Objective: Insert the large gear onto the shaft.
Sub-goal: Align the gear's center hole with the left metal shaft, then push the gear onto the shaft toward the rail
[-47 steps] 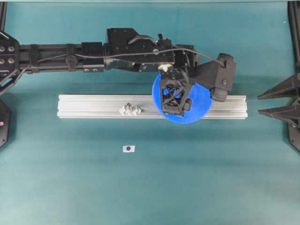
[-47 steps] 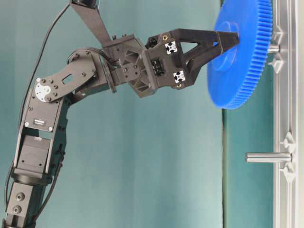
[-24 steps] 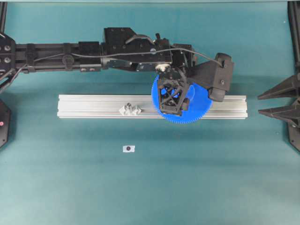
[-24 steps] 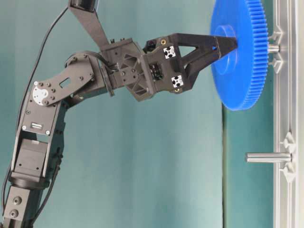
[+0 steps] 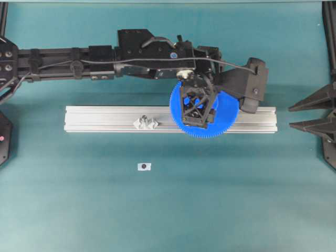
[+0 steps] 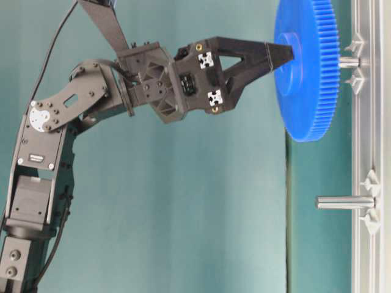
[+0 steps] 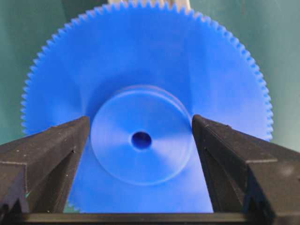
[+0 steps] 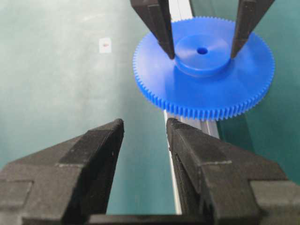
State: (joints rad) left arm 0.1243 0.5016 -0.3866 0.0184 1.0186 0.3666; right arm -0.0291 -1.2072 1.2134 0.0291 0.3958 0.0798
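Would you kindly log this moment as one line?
left gripper: closed on hub | large gear: on shaft | right gripper: open, idle

A flat teal bench [image 5: 220, 205] fills the scene under soft, even light, with a small white sticker [image 5: 144, 166] lying on it.

I see the gear [image 7: 140, 93] as smooth blue plastic with a faint sheen. The rail [image 5: 105, 119] is brushed, ribbed aluminium; the shaft [image 6: 349, 61] is bare metal. My gripper fingers [image 7: 42, 154] look matt black and grainy. The table [image 5: 210, 199] is matt teal.
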